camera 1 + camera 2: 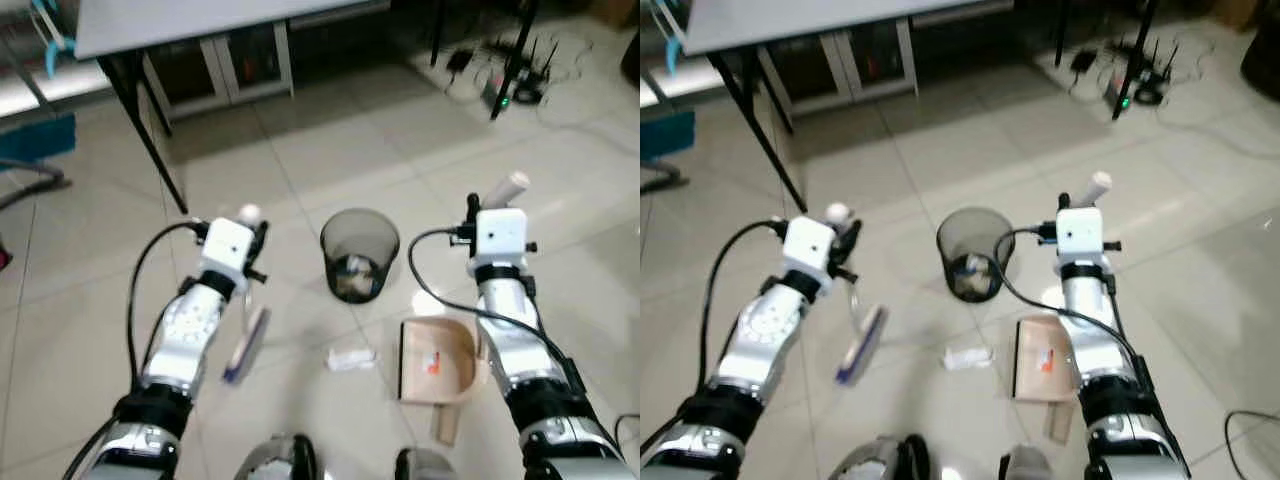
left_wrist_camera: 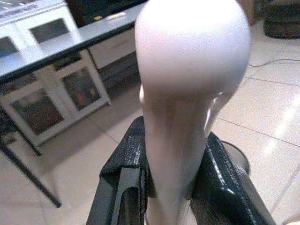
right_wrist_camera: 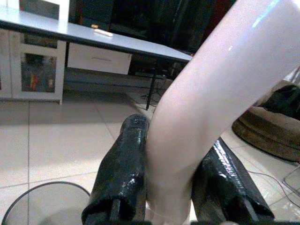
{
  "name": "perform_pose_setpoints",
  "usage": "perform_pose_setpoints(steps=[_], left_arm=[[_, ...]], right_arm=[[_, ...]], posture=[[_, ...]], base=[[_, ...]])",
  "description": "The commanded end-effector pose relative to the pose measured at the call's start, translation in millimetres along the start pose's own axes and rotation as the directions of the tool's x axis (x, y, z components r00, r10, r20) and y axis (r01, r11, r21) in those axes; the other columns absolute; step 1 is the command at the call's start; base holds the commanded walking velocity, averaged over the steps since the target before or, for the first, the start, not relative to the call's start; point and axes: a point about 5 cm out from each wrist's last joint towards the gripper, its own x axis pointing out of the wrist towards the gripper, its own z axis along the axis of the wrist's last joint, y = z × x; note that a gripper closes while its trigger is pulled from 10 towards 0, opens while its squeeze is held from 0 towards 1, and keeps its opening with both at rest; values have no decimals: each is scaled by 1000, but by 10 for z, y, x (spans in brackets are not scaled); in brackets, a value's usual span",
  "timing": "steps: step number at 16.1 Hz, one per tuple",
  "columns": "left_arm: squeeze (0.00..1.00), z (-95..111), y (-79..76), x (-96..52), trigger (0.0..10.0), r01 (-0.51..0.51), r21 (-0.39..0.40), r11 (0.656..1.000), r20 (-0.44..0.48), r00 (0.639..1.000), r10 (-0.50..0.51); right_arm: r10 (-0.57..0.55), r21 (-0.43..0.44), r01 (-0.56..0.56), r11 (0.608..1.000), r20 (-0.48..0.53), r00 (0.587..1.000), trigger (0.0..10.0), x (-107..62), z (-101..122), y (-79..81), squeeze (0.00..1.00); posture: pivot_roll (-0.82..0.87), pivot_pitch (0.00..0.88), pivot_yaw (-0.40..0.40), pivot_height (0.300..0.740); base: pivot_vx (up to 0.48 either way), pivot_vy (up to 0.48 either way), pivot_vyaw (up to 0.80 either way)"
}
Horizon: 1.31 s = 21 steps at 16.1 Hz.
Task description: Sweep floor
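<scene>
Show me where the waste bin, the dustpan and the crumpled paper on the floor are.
waste bin (image 1: 360, 232): left eye view, on its dark mesh rim.
dustpan (image 1: 432, 355): left eye view, on the flat tan tray.
crumpled paper (image 1: 351, 357): left eye view, on its white middle.

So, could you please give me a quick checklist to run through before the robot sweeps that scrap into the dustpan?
1. Left gripper shut on the brush handle: ok.
2. Right gripper shut on the dustpan handle: ok.
3. Dustpan down at the floor by the paper scrap: ok.
4. Brush head touching the floor: cannot tell, blurred.
5. Scrap lies between brush and dustpan: ok.
6. Bin upright, close ahead: ok.
</scene>
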Motion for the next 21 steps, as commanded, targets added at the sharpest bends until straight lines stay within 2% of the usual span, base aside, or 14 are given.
perform_pose_setpoints(steps=[1, 2, 4, 7, 10, 12, 13, 15, 16, 18, 19, 21], left_arm=[[0, 28, 9, 0, 10000, 11, 18, 1000, 27, 1000, -12], [0, 45, -33, 19, 10000, 27, 22, 999, 39, 999, -28], [0, 71, -193, 22, 10000, 74, 6, 997, 64, 995, -75], [0, 104, -368, 66, 10000, 122, -11, 992, 85, 989, -121], [0, 123, -463, 120, 10000, 138, -29, 990, 87, 987, -135], [0, 136, -535, 139, 10000, 141, -82, 987, 86, 987, -134], [0, 169, -603, 148, 10000, 141, -144, 979, 100, 987, -127], [0, 207, -686, 152, 10000, 171, -183, 968, 115, 982, -152], [0, 277, -796, 141, 10000, 238, -219, 946, 151, 966, -208], [0, 329, -862, 123, 10000, 301, -277, 913, 180, 949, -258], [0, 364, -866, 119, 10000, 314, -299, 901, 197, 944, -263], [0, 572, -830, 130, 10000, 375, -353, 857, 286, 916, -283]], right_arm=[[-5, 15, 4, 1000, 51, 999, 10000, 51, 82, 49, 0], [7, 18, -8, 1000, 53, 999, 10000, 54, 79, 109, 0], [43, -35, -41, 999, 77, 996, 10000, 3, 75, 252, 0], [62, -33, -60, 998, 86, 994, 10000, -33, 75, 390, 0], [127, -22, -125, 992, 107, 986, 10000, -65, 116, 584, 0], [146, 6, -148, 989, 111, 983, 10000, -89, 152, 700, 0], [136, 35, -141, 989, 110, 985, 10000, -101, 169, 745, 0], [128, 64, -135, 989, 107, 986, 10000, -118, 182, 785, 0], [127, 84, -136, 987, 101, 987, 10000, -133, 181, 822, 0], [122, 88, -130, 988, 90, 988, 10000, -126, 167, 820, 0], [115, 88, -123, 989, 87, 990, 10000, -122, 159, 806, 0], [92, 84, -98, 992, 74, 993, 10000, -83, 133, 730, 0]], posture=[[55, 257, 126, 740], [59, 266, 136, 740], [59, 266, 148, 740], [65, 283, 142, 740], [68, 294, 131, 740], [68, 291, 129, 740], [67, 286, 130, 740], [65, 283, 129, 740], [67, 276, 129, 740], [70, 265, 127, 740], [70, 265, 127, 740], [68, 245, 124, 740]], base=[[0, 0, 0], [0, 0, 0], [0, 0, 0], [0, 0, 0], [0, 0, 0], [0, 0, 0], [0, 0, 0], [0, 0, 0], [0, 0, 0], [0, 0, 0], [0, 0, 0], [0, 0, 0]])
